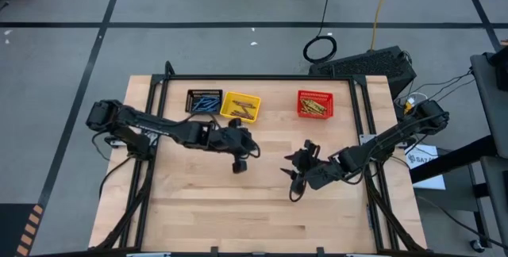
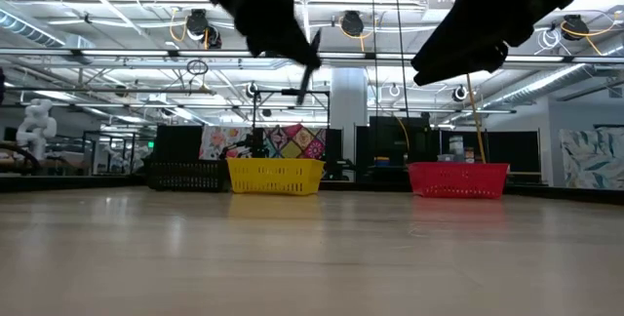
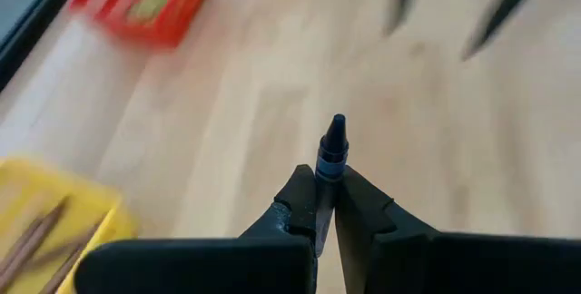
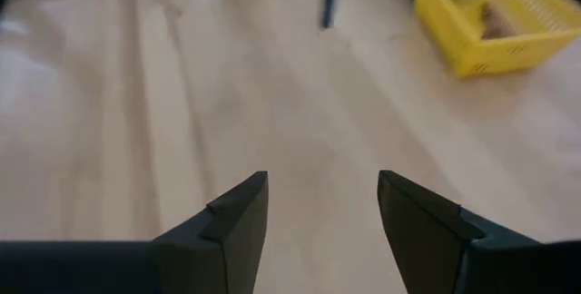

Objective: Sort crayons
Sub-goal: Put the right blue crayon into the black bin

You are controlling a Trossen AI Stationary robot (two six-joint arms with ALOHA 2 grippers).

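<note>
I am pinching a blue crayon (image 3: 332, 147) in my left hand (image 1: 238, 162), above the table (image 1: 262, 209) just in front of the yellow basket (image 1: 240, 106). My right hand (image 1: 298, 170) is hanging released, fingers (image 4: 238, 217) spread, holding nothing.

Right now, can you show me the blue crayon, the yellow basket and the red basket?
blue crayon (image 3: 333, 144), left wrist view, its tip end.
yellow basket (image 2: 276, 176), low view, front wall.
red basket (image 2: 458, 179), low view, front wall.
</note>
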